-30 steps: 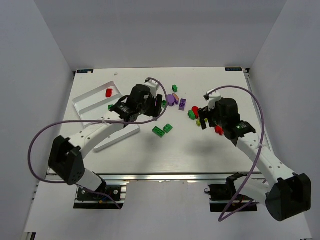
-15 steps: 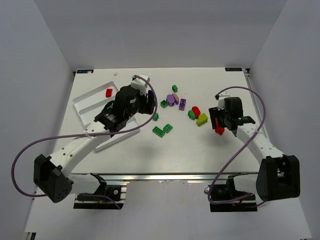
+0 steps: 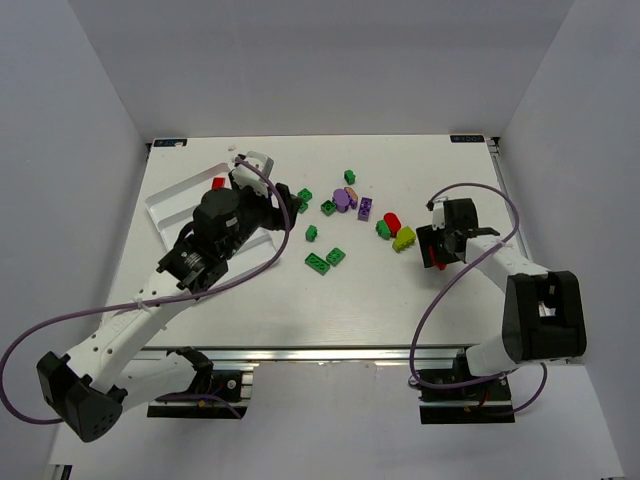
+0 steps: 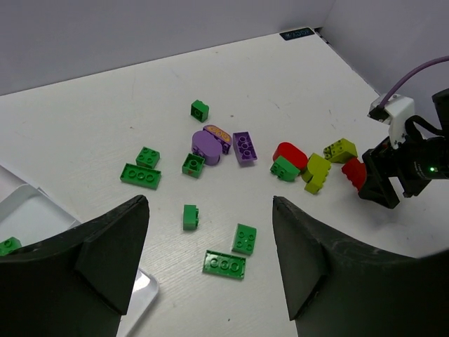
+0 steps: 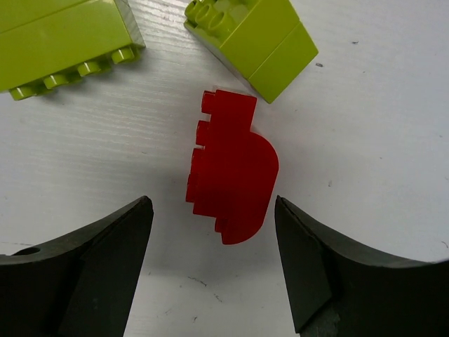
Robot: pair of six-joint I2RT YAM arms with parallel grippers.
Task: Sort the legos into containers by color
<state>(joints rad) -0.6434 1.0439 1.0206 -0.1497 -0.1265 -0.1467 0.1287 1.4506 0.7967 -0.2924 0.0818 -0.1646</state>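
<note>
The white tray (image 3: 170, 205) lies at the far left with a red brick (image 3: 218, 184) in it; in the left wrist view the tray (image 4: 28, 210) holds a green brick (image 4: 8, 246). My left gripper (image 3: 288, 200) (image 4: 210, 260) is open and empty, just right of the tray. Several green bricks (image 4: 224, 264), purple ones (image 4: 245, 147), a pinkish one (image 3: 351, 192) and a red one (image 4: 290, 154) lie mid-table. My right gripper (image 3: 436, 250) (image 5: 210, 210) is open, its jaws on either side of a red rounded brick (image 5: 235, 168) lying on the table, not touching it.
Two yellow-green bricks (image 5: 66, 45) (image 5: 256, 42) lie just beyond the red brick. A green brick (image 3: 383, 229) and a yellow-green one (image 3: 405, 238) sit left of the right gripper. Grey walls close in the table on three sides.
My left gripper has drawn back to the left, from the bricks towards the tray. My right arm has swung round; its gripper has come down to the red brick at the right.
</note>
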